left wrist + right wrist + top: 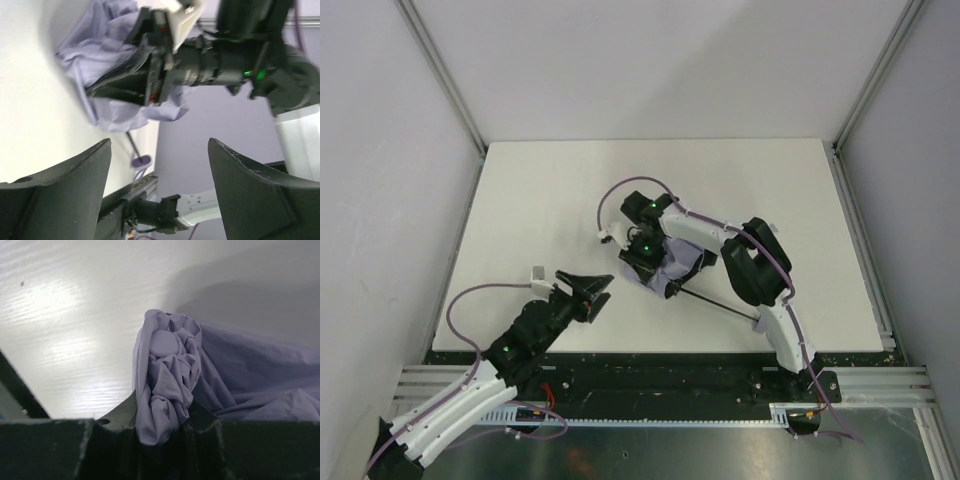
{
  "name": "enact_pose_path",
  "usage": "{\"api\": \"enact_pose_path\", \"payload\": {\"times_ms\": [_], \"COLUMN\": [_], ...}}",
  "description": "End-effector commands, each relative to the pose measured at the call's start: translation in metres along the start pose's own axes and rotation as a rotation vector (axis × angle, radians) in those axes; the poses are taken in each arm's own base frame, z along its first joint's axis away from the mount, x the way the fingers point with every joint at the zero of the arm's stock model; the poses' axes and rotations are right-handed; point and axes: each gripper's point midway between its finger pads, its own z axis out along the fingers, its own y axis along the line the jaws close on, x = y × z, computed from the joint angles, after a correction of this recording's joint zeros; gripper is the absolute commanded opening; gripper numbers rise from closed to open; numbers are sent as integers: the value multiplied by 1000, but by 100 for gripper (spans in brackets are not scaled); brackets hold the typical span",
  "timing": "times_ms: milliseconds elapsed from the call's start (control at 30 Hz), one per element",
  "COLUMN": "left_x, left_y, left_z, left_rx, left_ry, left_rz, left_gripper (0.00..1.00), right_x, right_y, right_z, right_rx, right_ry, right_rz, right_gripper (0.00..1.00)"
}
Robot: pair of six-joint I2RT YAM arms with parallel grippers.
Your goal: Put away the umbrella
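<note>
The umbrella (675,268) lies on the white table near the middle, its lavender-grey canopy bunched up and its thin black shaft (715,303) running toward the near right. My right gripper (642,252) is shut on a fold of the canopy (167,385) at the umbrella's left end. My left gripper (592,292) is open and empty, a little to the left of the umbrella and pointing at it. In the left wrist view the canopy (112,70), the shaft and the small pale handle (141,160) show ahead between my fingers.
The white table (570,200) is walled by grey panels at left, back and right. A black rail runs along its near edge (650,360). The right arm (750,265) arches over the umbrella's shaft.
</note>
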Motion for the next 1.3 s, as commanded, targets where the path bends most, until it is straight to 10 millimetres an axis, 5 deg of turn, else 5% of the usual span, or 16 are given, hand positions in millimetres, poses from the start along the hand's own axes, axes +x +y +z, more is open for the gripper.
{"api": "enact_pose_path", "payload": {"times_ms": [0, 167, 500, 833, 1267], "left_x": [-17, -21, -25, 3, 26], "left_y": [19, 17, 49, 36, 51], "left_z": [-3, 1, 28, 68, 101], "left_rx": [-117, -153, -401, -317, -279], "left_ry": [-83, -107, -162, 0, 108], "left_rz": [92, 67, -139, -193, -223], "left_gripper": [82, 85, 94, 95, 95], "right_x": [-24, -20, -10, -17, -22], "right_y": [-16, -9, 0, 10, 22], "right_z": [-29, -38, 12, 12, 8], "right_rx": [133, 37, -193, -297, -370], "right_ry": [47, -20, -160, -224, -247], "right_rz": [-142, -127, -126, -119, -141], "right_gripper": [0, 0, 0, 0, 0]}}
